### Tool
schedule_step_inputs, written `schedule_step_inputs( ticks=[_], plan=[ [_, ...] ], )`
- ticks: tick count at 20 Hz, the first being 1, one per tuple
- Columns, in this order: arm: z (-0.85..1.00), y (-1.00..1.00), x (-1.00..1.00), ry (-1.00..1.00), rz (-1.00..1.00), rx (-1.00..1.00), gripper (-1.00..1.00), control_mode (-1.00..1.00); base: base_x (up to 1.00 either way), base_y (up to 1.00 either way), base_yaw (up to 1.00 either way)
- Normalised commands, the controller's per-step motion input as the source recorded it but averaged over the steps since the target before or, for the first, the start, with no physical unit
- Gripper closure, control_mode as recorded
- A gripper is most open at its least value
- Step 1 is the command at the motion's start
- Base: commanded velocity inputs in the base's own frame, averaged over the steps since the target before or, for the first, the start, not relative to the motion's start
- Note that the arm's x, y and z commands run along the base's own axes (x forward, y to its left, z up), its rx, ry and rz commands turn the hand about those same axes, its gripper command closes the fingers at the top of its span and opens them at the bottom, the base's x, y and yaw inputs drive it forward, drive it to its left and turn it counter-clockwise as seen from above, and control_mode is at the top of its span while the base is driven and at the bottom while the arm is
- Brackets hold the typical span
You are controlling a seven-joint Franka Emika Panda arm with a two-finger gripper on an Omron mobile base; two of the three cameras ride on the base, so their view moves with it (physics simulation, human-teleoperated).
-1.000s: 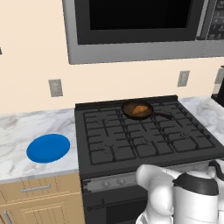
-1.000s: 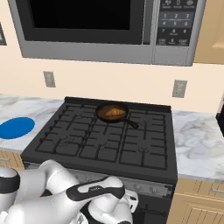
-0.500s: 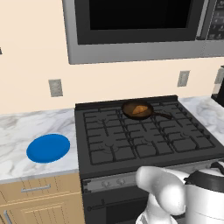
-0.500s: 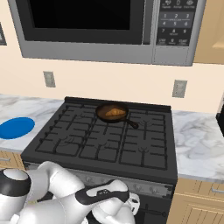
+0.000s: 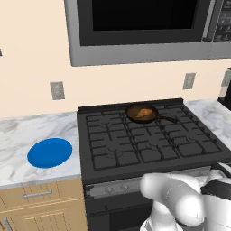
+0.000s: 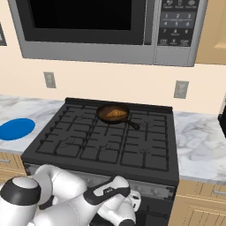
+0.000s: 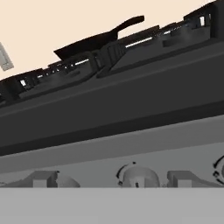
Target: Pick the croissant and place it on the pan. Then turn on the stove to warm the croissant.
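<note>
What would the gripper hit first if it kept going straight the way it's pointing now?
Most likely the stove's silver front strip of knobs, around the middle knob dead ahead in the hand view. Depth is hard to judge.

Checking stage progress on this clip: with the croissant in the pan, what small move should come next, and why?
Probably ease the open gripper forward onto a knob on the stove's front strip. The croissant already sits in the pan, and the hand view looks straight at the knobs, none yet touched.

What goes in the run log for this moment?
golden-brown croissant: in small dark frying pan | black gas stove: no flame seen | gripper: open, low at silver knob strip
</note>
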Motion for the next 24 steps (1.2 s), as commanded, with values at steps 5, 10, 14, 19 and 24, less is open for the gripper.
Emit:
schedule_step_inputs(
  ticks=[5, 10, 14, 19, 24],
  plan=[
    [-0.26, 0.00, 0.27, 0.00, 0.00, -0.03, -1.00, -1.00, 0.00, 0.00, 0.00],
    [-0.39, -0.07, 0.12, 0.00, 0.00, -0.01, -1.00, -1.00, 0.00, 0.00, 0.00],
    [-0.35, -0.12, 0.14, 0.00, 0.00, 0.00, -1.00, -1.00, 0.00, 0.00, 0.00],
    [-0.34, -0.11, 0.13, 0.00, 0.00, -0.01, -1.00, -1.00, 0.00, 0.00, 0.00],
    [-0.57, -0.01, 0.03, 0.00, 0.00, -0.08, -1.00, -1.00, 0.00, 0.00, 0.00]
  ],
)
